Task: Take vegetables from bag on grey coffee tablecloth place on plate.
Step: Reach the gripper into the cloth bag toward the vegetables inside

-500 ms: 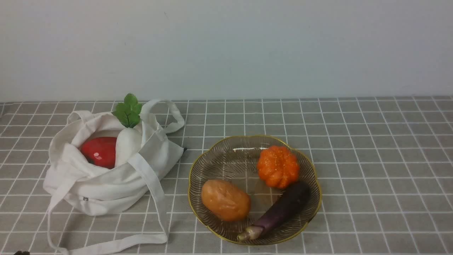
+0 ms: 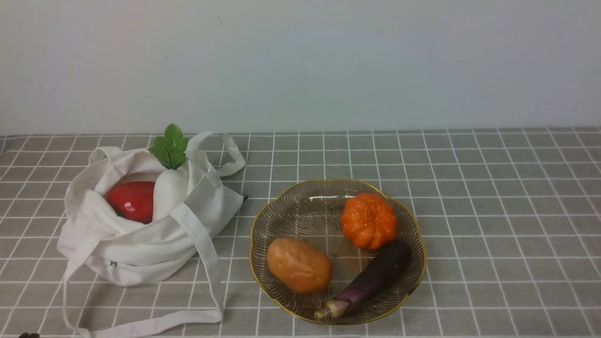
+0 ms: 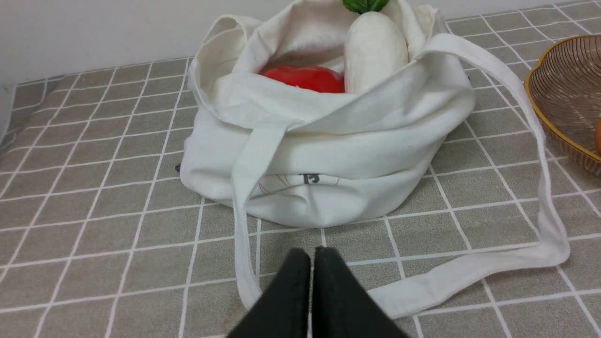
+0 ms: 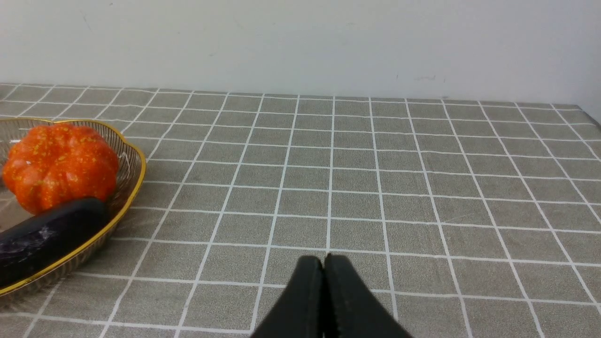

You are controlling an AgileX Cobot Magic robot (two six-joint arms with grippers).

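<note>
- the black left gripper (image 3: 312, 253) is hovering low over the grey-brown grid-lined tablecloth (image 2: 493, 211), jaws pressed together on nothing; the black right gripper (image 4: 324, 260) is waiting off to the right, likewise closed and empty.
- a long flat strap handle (image 3: 540, 164) is looping across the cloth between the left gripper and the soft off-white cloth tote bag (image 3: 328, 155), and it looks likely to snag.
- the bag is slumping open, limp, and is probably going to fold under a push rather than brace its load.
- inside, the glossy red rounded toy vegetable (image 3: 305, 77) is lying low behind the front hem; looking slick and wide, it is probably needing a grip across its upper curve.
- touching it, the white oblong toy radish (image 3: 373, 51) is leaning upright against the bag's back wall; seemingly light and stiff, it is offering its bare mid-body as the easier hold, not its thin green leafy top (image 2: 170, 146).
- just beside the bag, the shallow smoky-brown glass plate (image 2: 300, 211) with a gold scalloped rim is carrying an orange toy pumpkin (image 2: 368, 220), a brown toy potato (image 2: 299, 265) and a purple toy aubergine (image 2: 371, 281); the glass is probably calling for gentle placing.
- the bag is hiding both vegetables' lower halves and whatever lies beneath them; neither arm is showing in the front view.
</note>
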